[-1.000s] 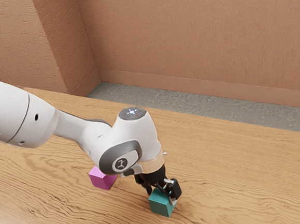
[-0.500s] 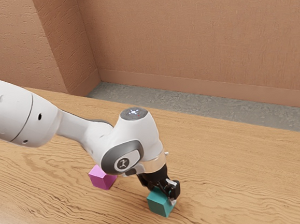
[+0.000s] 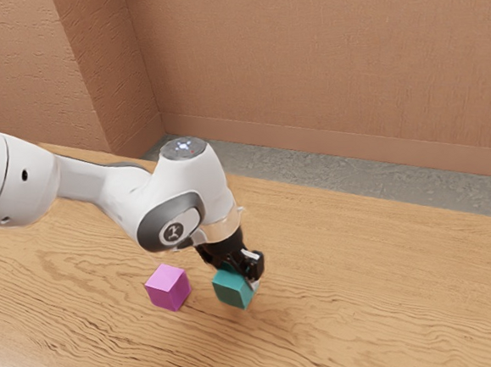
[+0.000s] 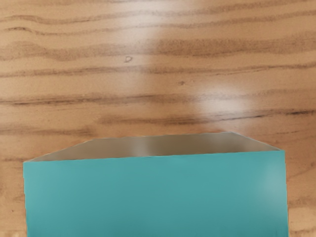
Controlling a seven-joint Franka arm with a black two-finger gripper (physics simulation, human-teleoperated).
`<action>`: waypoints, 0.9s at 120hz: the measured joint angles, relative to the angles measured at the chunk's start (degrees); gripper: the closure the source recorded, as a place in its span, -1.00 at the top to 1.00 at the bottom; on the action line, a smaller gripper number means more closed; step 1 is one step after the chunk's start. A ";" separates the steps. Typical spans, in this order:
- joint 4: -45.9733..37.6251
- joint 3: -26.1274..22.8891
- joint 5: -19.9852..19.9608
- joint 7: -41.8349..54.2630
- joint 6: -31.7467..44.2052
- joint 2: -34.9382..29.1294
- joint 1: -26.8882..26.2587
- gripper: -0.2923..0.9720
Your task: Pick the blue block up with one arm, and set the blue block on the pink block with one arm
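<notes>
The blue block [image 3: 231,292], a small teal-blue cube with plain matte faces, sits between the two black fingers of the gripper [image 3: 238,277], which pinch it from opposite sides near its top. It looks to hang well clear of the pale wooden table [image 3: 390,291], with a soft shadow under it. In the wrist view the same blue block [image 4: 155,197] lies directly under the hand, one broad face square to the camera, with bare wood grain of the table [image 4: 148,74] beyond it. The pink block [image 3: 168,287], a small magenta cube of like build, stands flat on the table just beside the held cube, toward the exterior view's left, with a narrow strip of wood showing between them. The two cubes sit at much the same height in that view, but the held one already appears about high enough to pass over the other's top. Judging from this, the coming move calls mainly for a short carry toward the exterior view's left, along the white arm [image 3: 101,190] itself, before lowering onto the pink top face.
</notes>
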 joint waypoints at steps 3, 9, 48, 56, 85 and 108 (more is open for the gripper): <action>-0.02 0.52 -0.01 0.26 -0.28 -0.55 0.09 0.05; -0.28 2.11 0.00 0.82 -0.85 -1.50 -0.01 0.06; -2.93 8.71 -0.09 4.45 -3.65 -6.63 0.86 0.06; -2.98 9.08 -0.22 4.46 -4.53 -7.37 1.33 0.05; -5.29 11.11 -0.64 4.47 -6.03 -9.77 1.91 0.04; -5.91 11.33 -1.27 4.47 -6.09 -9.89 1.27 0.04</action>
